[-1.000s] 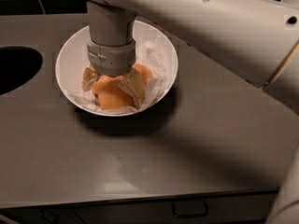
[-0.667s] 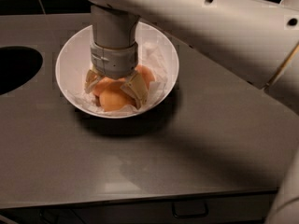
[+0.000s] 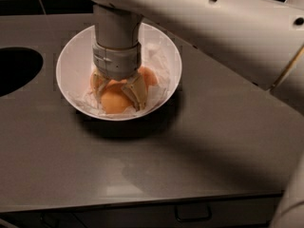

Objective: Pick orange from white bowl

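The white bowl, lined with crumpled white paper, sits on the dark grey counter at upper left. Oranges lie in it. My gripper reaches straight down into the bowl. Its two fingers are still closing on either side of the front orange, which still rests in the bowl. Another orange shows behind on the right, and a bit of a third at the left is mostly hidden by the gripper. No stem dimple shows.
The big white arm crosses the top right above the counter. A dark round hole is set in the counter at the left. A drawer handle lies below the counter's front edge.
The fingers have drawn in closer around the front orange. The bowl and the oranges have stayed in place.
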Controlling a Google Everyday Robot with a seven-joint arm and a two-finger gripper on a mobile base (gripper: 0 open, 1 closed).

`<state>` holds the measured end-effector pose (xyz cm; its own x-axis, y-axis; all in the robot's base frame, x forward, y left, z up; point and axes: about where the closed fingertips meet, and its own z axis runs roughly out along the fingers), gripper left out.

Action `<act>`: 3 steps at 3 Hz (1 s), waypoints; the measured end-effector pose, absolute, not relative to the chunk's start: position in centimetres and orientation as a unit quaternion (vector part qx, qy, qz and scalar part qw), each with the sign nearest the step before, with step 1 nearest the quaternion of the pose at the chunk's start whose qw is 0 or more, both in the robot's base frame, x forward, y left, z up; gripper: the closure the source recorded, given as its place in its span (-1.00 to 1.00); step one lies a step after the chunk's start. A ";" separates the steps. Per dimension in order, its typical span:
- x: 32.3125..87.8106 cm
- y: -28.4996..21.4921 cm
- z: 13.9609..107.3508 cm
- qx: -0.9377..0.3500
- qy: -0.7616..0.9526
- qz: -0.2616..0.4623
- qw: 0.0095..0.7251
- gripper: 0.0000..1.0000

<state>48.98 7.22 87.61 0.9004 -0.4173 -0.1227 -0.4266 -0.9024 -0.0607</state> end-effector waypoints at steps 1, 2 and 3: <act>49.0 7.2 87.6 -0.974 0.217 0.053 0.043 0.65; 49.2 7.6 87.7 -0.973 0.218 0.047 0.051 1.00; 49.1 7.9 88.8 -0.974 0.217 0.031 0.054 1.00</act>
